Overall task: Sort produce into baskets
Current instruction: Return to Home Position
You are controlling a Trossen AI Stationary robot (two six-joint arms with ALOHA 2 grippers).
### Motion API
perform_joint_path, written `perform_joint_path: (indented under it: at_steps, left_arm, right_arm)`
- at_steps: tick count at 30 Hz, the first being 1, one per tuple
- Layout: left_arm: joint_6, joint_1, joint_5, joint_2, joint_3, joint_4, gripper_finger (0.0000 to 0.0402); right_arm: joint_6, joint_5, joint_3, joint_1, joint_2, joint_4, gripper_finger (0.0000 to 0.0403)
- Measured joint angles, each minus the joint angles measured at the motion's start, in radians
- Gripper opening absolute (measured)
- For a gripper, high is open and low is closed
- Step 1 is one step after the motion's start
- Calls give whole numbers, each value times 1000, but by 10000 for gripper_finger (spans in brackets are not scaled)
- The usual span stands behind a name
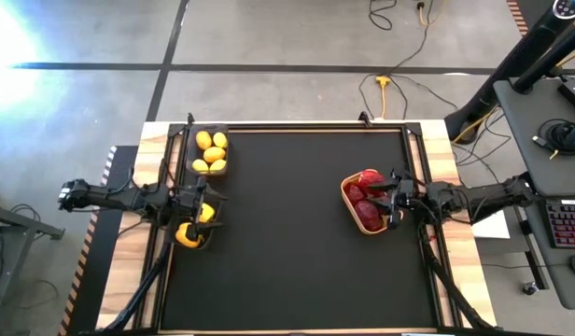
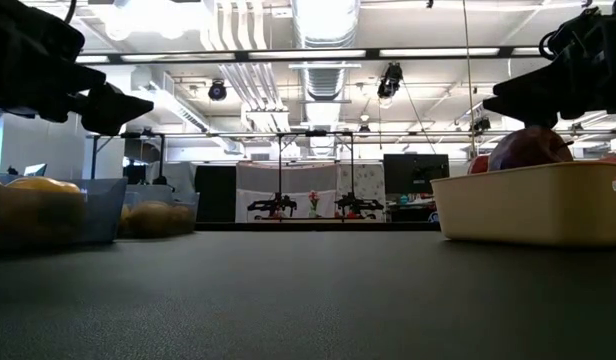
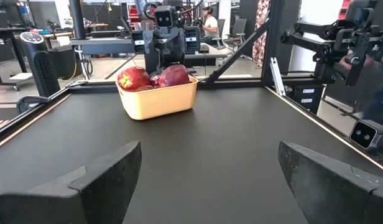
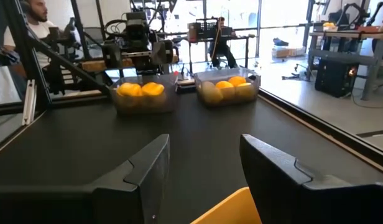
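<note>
My left gripper (image 1: pixel 211 202) is open and empty, above the near dark grey plastic basket (image 1: pixel 194 231), which holds yellow and orange produce (image 1: pixel 187 233). The far dark grey basket (image 1: pixel 211 152) holds several yellow lemon-like pieces (image 1: pixel 211 142). My right gripper (image 1: pixel 381 194) is open and empty, above the orange-tan basket (image 1: pixel 347 187), which holds dark red produce (image 1: pixel 368 213). The left wrist view shows the tan basket (image 3: pixel 157 102) with the red pieces (image 3: pixel 173 74) beyond the open fingers. The right wrist view shows both dark grey baskets (image 4: pixel 145 96) (image 4: pixel 227 90) across the table.
The black mat (image 1: pixel 287 233) between the baskets is bare. Wooden table edges (image 1: pixel 460 271) and rails run along both sides. Cables (image 1: pixel 390 89) lie on the floor beyond the far edge. A person (image 4: pixel 36 12) sits in the room behind the left side.
</note>
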State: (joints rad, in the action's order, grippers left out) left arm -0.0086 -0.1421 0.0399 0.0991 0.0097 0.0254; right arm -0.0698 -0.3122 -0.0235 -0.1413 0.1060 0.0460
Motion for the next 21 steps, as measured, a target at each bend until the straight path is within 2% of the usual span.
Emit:
perform_joint_path:
  at_steps: [21]
  left_arm:
    - [0, 0, 3, 42, 25, 1, 359]
  right_arm:
    - [2, 0, -2, 0, 0, 2, 187]
